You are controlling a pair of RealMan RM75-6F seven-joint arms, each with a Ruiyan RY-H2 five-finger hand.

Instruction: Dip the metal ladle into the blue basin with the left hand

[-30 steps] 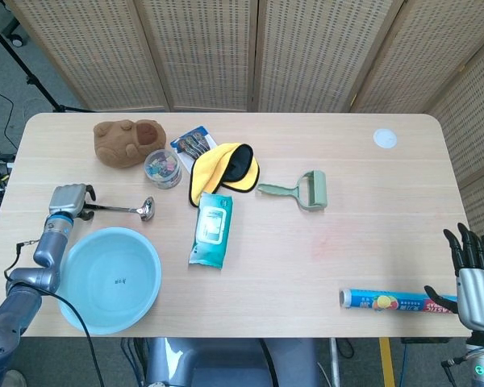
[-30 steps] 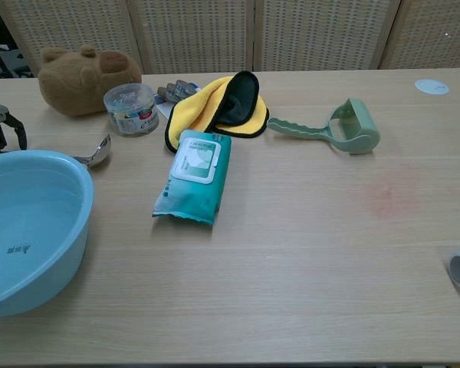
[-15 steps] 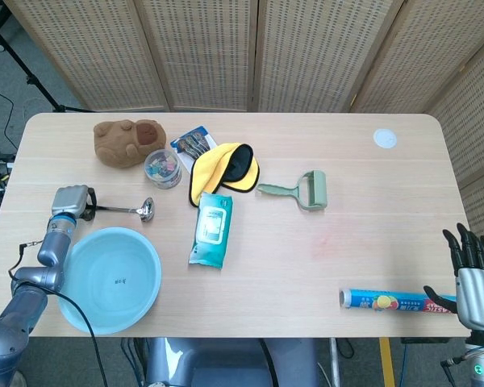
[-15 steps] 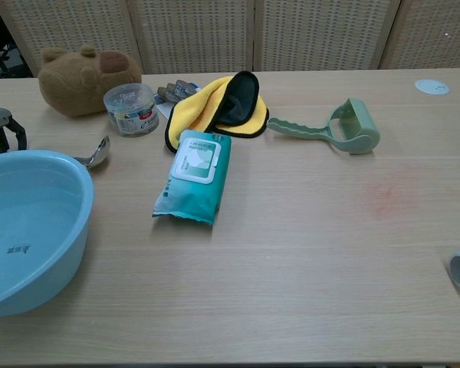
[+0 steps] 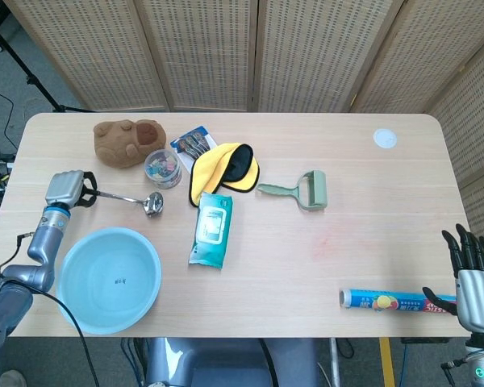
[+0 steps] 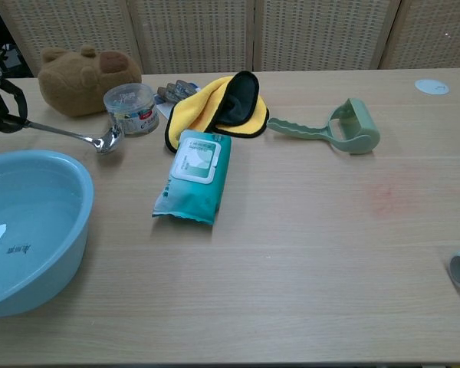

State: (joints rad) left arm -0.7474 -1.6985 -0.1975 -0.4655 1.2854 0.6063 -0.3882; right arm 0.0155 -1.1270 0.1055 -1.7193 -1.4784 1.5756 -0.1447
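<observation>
Metal ladle (image 5: 125, 198) sits near the left edge of the table (image 5: 347, 185), its handle gripped in the left hand (image 5: 65, 189) and its bowl pointing toward the table's middle. In the chest view the ladle (image 6: 77, 136) slopes down from the left hand (image 6: 0, 103) to a bowl that hangs just beside the small clear tub of coloured clips (image 6: 130, 108); whether the bowl touches the wood is not clear. The blue basin (image 5: 109, 280) stands at the front-left corner, in front of the ladle and apart from it, with water visible inside in the chest view (image 6: 31, 230).

Toward the back-left corner lies a brown plush toy (image 5: 129, 141), with the clip tub (image 5: 162, 168) just in front of it. A yellow and black cloth (image 5: 223, 169) is folded near the middle of the table, overlapping a small printed packet (image 5: 193, 142) behind it. A teal pack of wipes (image 5: 212, 229) lies in front of the cloth, and a green lint roller (image 5: 302, 191) rests to the right of it. A white disc (image 5: 385, 138) sits near the back-right corner.

The right hand (image 5: 472, 270) is held off the front-right corner with its dark fingers apart and pointing up, holding nothing. A roll of cling film (image 5: 391, 300) lies along the front edge, its end just beside that hand.
</observation>
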